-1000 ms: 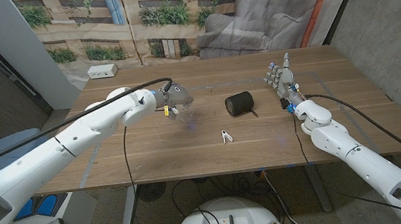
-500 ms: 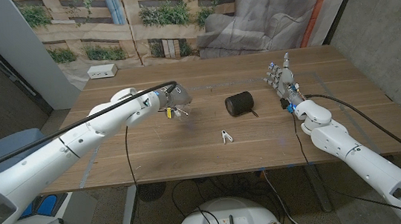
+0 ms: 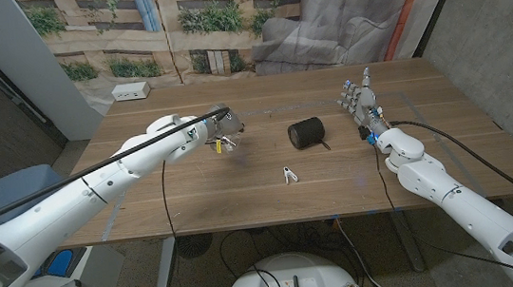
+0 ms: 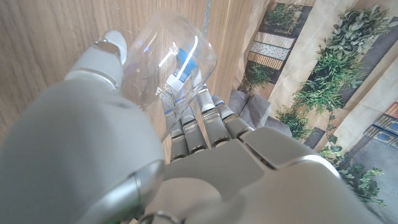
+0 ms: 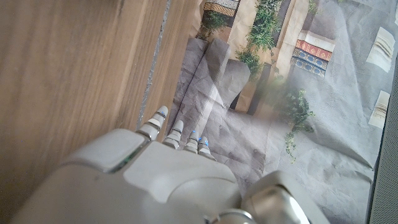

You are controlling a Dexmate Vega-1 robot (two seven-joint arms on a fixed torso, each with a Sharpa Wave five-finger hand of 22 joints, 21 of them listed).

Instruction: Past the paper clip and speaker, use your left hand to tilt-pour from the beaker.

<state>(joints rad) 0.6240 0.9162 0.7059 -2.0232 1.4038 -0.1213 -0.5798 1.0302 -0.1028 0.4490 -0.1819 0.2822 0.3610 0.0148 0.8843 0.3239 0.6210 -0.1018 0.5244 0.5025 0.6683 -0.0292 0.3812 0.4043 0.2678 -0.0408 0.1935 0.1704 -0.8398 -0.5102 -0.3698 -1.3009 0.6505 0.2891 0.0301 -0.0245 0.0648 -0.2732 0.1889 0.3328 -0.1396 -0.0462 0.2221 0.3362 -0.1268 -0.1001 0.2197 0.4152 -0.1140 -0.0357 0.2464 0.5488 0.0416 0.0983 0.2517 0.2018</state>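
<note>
Head view: left hand (image 3: 221,128) is raised over the wooden table (image 3: 194,183), left of centre, wrapped around the clear beaker (image 3: 228,139), which sits in the hand and off the table surface. Beaker is hard to make out here; tilt cannot be judged. Black cylindrical speaker (image 3: 306,132) lies on its side to the right of the beaker, apart from it. Small paper clip (image 3: 287,174) lies nearer the front edge, between beaker and speaker. Right hand (image 3: 361,104) stands near the table's right side, fingers up and apart, holding nothing. A white power strip (image 3: 131,93) sits at the far left corner.

Left wrist view: left hand (image 4: 124,155) grasps the beaker (image 4: 171,78), thumb on one side and fingers (image 4: 208,121) on the other; glass carries blue print.

Right wrist view: right hand (image 5: 155,171) above table (image 5: 68,74), fingertips (image 5: 177,132) straight, empty.
</note>
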